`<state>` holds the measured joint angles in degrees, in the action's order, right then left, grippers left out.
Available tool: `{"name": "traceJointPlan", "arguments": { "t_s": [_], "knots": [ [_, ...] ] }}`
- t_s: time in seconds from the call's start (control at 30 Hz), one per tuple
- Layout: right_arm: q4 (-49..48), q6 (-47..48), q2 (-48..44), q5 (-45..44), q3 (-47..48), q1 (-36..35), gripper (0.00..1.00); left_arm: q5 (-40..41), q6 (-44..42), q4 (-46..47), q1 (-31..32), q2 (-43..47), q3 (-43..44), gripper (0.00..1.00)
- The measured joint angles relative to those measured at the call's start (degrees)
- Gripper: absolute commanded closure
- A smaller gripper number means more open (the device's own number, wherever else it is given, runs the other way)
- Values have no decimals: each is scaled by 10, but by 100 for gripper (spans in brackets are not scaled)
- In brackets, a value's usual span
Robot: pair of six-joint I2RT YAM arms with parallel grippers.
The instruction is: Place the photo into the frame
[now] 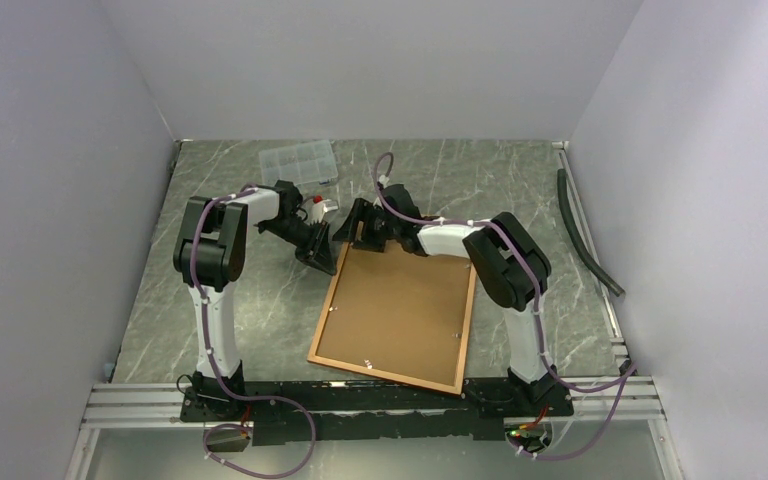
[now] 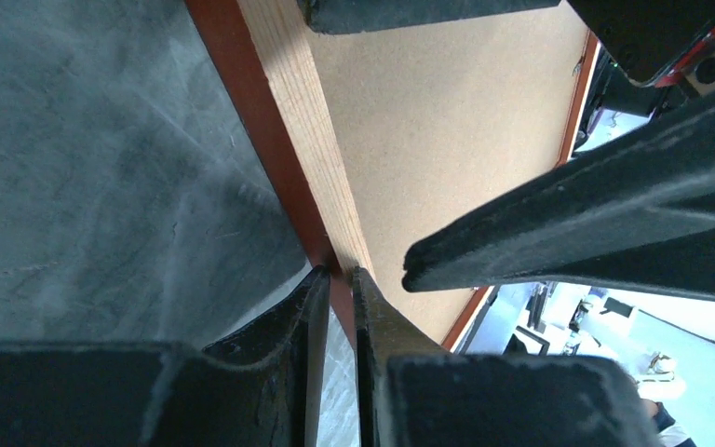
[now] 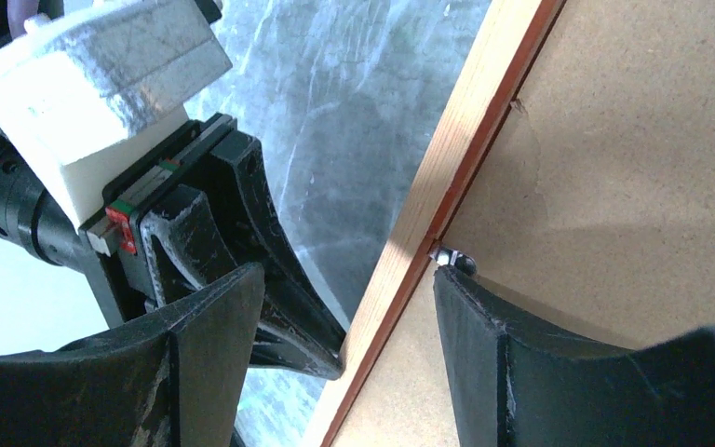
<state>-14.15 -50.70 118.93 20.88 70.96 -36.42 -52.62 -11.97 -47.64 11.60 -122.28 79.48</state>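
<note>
We log the frame (image 1: 326,308) lying back up on the grey marbled table (image 1: 520,190) between the two arms, its brown backing board (image 1: 397,310) uppermost. The left gripper (image 2: 339,279) is clamped on the frame's reddish left border near the far corner. The right gripper (image 3: 346,279) stands with its fingers apart, one outside that border and the other over the board beside a small metal tab (image 3: 454,259). We cannot tell whether that corner is lifted.

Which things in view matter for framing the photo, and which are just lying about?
In the job: frame, backing board in it, left claw pinching its edge, right claw open over it. No photo in view.
Lying about: clear compartment box, dark hose.
</note>
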Motion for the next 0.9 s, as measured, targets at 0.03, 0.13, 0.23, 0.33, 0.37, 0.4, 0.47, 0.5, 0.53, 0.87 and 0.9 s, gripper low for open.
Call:
{"name": "traceJointPlan", "arguments": {
  "t_s": [0.03, 0.13, 0.23, 0.33, 0.37, 0.4, 0.47, 0.5, 0.53, 0.87, 0.9],
  "knots": [
    [2, 0, 2, -1, 3, 0, 29, 0, 0, 0, 0, 1, -1, 80],
    [11, -1, 6, 2, 12, 0, 29, 0, -5, -1, 0, 2, -3, 80],
    [13, -2, 8, 5, 14, -2, 29, 0, -7, -2, -1, 3, -4, 80],
    [10, -5, 8, 10, 14, -2, 27, 2, -10, -4, -1, 5, -5, 80],
    [7, -8, 7, 13, 13, -3, 26, 2, -10, -6, -1, 5, -5, 80],
    [3, -10, 5, 17, 8, -3, 24, 2, -11, -7, -1, 5, -5, 80],
    [0, -14, -9, 24, -10, -3, 20, 2, -18, -16, -2, 5, -5, 79],
    [2, -14, -19, 26, -19, -3, 18, 2, -20, -19, -3, 5, -5, 79],
    [5, -14, -36, 30, -34, -1, 15, 3, -24, -24, -5, 5, -5, 79],
    [144, 40, -287, -65, -120, 127, 0, 49, -92, -54, -15, 62, -27, 76],
    [164, 47, -307, -89, -126, 148, 0, 57, -102, -56, -14, 74, -34, 76]
  ]
}}
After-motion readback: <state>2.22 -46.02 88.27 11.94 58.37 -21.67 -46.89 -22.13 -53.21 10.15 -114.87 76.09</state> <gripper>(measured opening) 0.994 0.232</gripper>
